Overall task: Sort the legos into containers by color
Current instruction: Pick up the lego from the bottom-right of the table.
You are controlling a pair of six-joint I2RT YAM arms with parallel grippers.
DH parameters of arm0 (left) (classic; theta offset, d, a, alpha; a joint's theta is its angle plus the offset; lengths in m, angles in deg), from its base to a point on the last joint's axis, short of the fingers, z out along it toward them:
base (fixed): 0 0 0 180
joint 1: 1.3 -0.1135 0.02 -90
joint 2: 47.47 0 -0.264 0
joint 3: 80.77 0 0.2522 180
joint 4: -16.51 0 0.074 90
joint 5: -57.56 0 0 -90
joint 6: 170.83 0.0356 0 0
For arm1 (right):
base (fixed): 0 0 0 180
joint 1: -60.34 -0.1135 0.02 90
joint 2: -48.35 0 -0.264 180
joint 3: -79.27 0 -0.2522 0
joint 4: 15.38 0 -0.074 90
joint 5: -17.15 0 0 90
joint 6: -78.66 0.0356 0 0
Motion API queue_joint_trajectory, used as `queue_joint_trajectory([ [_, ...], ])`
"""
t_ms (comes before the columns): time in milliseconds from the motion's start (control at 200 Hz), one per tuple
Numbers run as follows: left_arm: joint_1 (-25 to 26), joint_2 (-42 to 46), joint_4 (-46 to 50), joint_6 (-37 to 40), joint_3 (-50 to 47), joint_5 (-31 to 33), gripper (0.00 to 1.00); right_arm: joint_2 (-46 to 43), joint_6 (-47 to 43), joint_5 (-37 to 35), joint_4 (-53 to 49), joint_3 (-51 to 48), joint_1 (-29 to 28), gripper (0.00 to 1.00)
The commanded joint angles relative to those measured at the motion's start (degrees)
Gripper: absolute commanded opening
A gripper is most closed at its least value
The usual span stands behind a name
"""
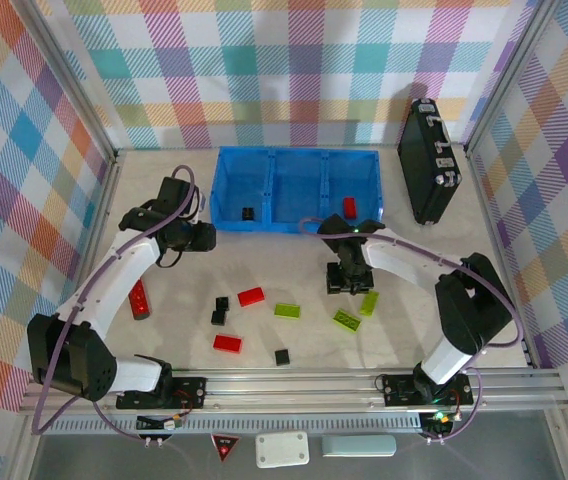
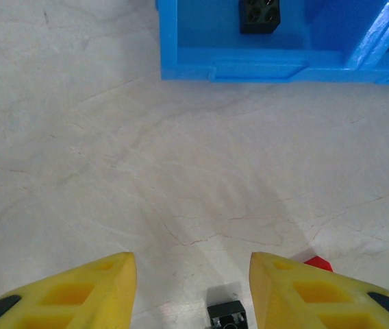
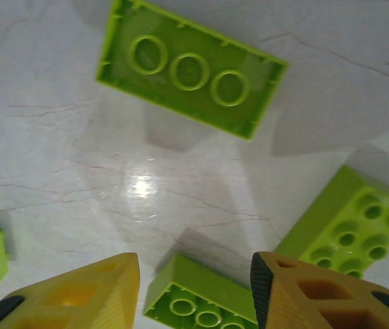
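Note:
The blue tray (image 1: 294, 160) of three containers stands at the back. Its left one (image 2: 201, 27) holds a black lego (image 1: 248, 213) (image 2: 259, 15), its right one a red lego (image 1: 350, 206). My left gripper (image 1: 200, 238) (image 2: 191, 264) hovers open just left of the tray's near corner, with nothing between its fingers. Below it a black lego (image 2: 227, 317) lies on the table. My right gripper (image 1: 349, 282) (image 3: 194, 264) is half open just above a lime-green lego (image 3: 201, 301), holding nothing. Red (image 1: 251, 296), green (image 1: 287, 311) (image 3: 191, 72) and black (image 1: 282, 356) legos lie scattered nearby.
A black case (image 1: 429, 160) with silver latches stands at the back right. A red cylinder (image 1: 140, 298) lies beside the left arm. Plaid walls close in both sides and the back; a metal rail (image 1: 294, 380) runs along the near edge.

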Motion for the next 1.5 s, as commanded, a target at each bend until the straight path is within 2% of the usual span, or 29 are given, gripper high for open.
queue_joint_trajectory([
  [0,-0.61,1.12,-1.13,3.03,-0.1,-0.27,0.48,-2.92,-0.81,0.62,-0.2,-1.81,2.37,0.48],
  [245,-0.59,1.2,-3.67,4.13,-2.46,-1.15,0.48,-5.48,0.07,0.45,1.1,-6.22,7.05,0.48],
  [605,-0.59,1.44,-4.25,4.21,-3.34,-1.32,0.48,-7.49,3.18,-0.87,2.81,-10.94,9.33,0.49],
  [1285,-0.61,0.81,-4.87,3.77,-3.63,-2.54,0.49,-6.0,3.56,0.89,6.67,-14.58,9.94,0.51],
  [1495,-0.59,0.55,-4.87,3.63,-3.72,-2.73,0.49,-5.06,3.54,0.97,7.74,-15.31,9.94,0.47],
])
